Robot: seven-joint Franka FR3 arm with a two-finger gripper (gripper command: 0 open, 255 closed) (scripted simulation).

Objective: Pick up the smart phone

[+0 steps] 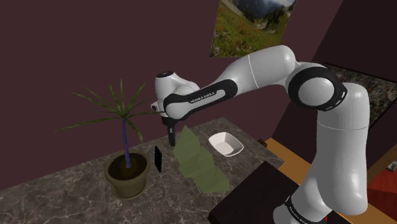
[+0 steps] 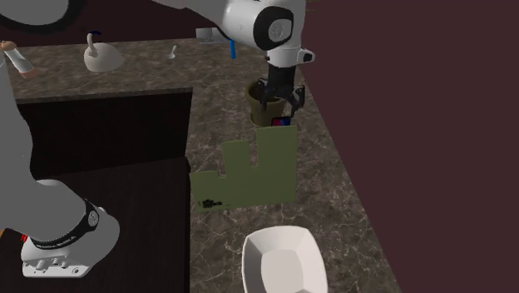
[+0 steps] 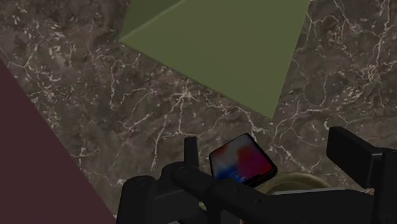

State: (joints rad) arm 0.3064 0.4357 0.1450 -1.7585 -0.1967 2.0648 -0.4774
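**Phone below open jaws, not yet gripped**

Shoulder view, read left to right. A potted plant (image 1: 127, 172) with thin green fronds is noted in a rounded olive pot. Just beside it the smart phone (image 1: 157, 158) is seen as a thin black slab that appears to stand on edge, its long axis roughly upright. The gripper (image 1: 170, 133) hangs just above it and slightly toward the right of this view. Next comes a dull green stepped block (image 1: 200, 162), flat-faced and matte, then a shallow white bowl (image 1: 226, 144). Everything rests on a dark, white-veined marble counter (image 1: 70, 191).

Wrist view: the jaws are spread wide. The phone's glossy red-and-blue screen, with rounded corners, is seen low between them, touched by neither finger and nearer one than the other. The slab is turned diagonally to the line joining the fingers.

Judgement: the phone lies below the jaws. A short descent is needed, probably with a wrist turn so the thin faces are squared to the pads. A smooth, tilted slab is likely to slip or topple.
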